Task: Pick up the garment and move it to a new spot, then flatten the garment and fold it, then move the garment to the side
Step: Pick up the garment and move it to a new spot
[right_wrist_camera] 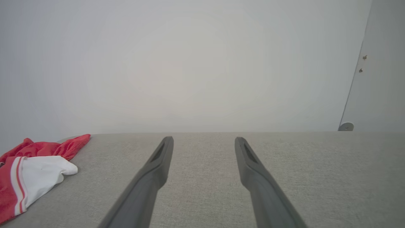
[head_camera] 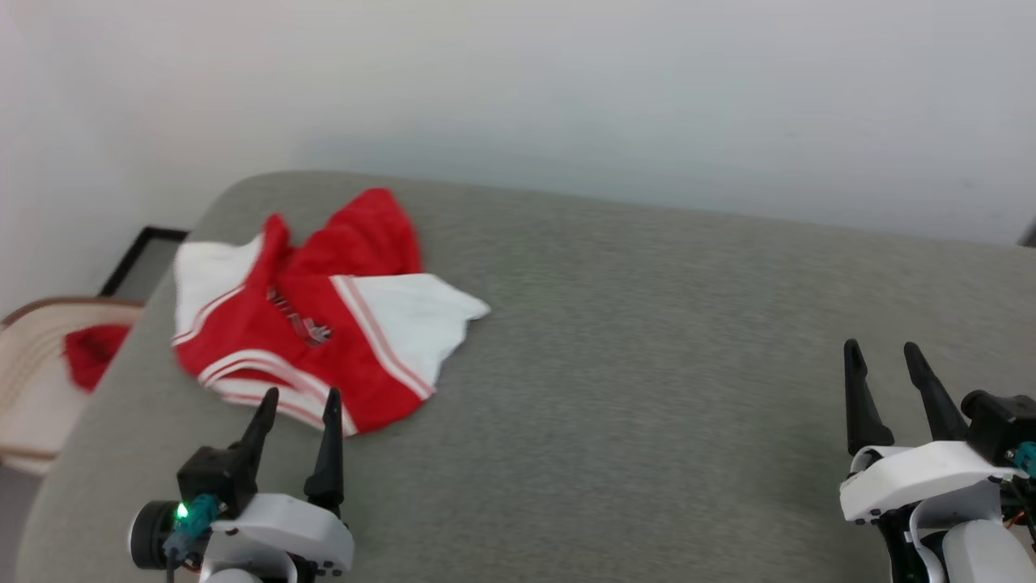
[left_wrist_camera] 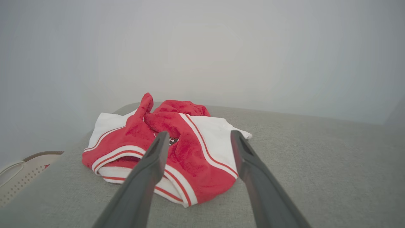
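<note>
The garment (head_camera: 316, 324), a red jersey shirt with white sleeves and striped trim, lies crumpled on the grey surface (head_camera: 615, 364) at the left. My left gripper (head_camera: 299, 398) stands open just in front of its near hem, fingers pointing at it, nothing between them. In the left wrist view the garment (left_wrist_camera: 190, 158) lies bunched right beyond the open left gripper (left_wrist_camera: 197, 135). My right gripper (head_camera: 884, 351) stands open at the lower right, far from the cloth. In the right wrist view the garment (right_wrist_camera: 34, 171) sits at the far left, the open right gripper (right_wrist_camera: 204, 139) over bare grey surface.
A pale basket (head_camera: 32, 389) beyond the surface's left edge holds a small red scrap (head_camera: 93, 352). A dark skirting strip runs along the foot of the wall behind it. A white wall (head_camera: 566, 97) runs along the back. A door edge with a stopper (right_wrist_camera: 346, 126) shows at the right.
</note>
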{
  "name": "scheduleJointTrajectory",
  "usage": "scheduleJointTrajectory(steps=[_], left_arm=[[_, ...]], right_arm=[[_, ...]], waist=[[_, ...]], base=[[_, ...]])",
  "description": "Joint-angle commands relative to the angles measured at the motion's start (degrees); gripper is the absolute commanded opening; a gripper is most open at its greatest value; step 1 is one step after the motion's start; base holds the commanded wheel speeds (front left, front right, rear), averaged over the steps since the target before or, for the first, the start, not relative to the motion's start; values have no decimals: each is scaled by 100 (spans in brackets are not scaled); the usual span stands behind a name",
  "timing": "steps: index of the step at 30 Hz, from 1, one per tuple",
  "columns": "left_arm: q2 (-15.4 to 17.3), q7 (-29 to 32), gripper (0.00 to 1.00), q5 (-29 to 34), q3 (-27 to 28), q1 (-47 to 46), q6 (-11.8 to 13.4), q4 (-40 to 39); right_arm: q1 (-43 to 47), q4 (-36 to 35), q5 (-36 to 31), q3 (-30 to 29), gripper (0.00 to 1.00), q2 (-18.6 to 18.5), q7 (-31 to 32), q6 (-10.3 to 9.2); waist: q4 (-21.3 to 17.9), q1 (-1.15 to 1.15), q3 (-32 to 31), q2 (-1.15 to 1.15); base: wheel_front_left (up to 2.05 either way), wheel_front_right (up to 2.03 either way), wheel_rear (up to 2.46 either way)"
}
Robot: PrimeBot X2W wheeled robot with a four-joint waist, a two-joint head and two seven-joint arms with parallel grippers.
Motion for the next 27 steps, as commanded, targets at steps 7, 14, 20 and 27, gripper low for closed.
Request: scheduleJointTrajectory(steps=[7,14,20,27], left_arm=[[13,-2,100,55,72,87,49,10],[-32,-2,100,-46,269,164,155,-156],[-129,-2,100,-175,548,396,258,-544],[-196,-2,100,-208,788,639,261,-852]], right_arm=[[-13,12,23,184,100,24,31,4],[-321,16,43,605,100,64,96,4],[-739,216,176,1259,100,41,112,3],[-1041,582,428,1784,100,-54,-20,3]], waist=[[1436,0,-47,0],[2064,0,146,0],[2173,0,370,0],[2194,0,416,0]], base=[[0,0,0],[0,0,0],[0,0,0],[0,0,0]])
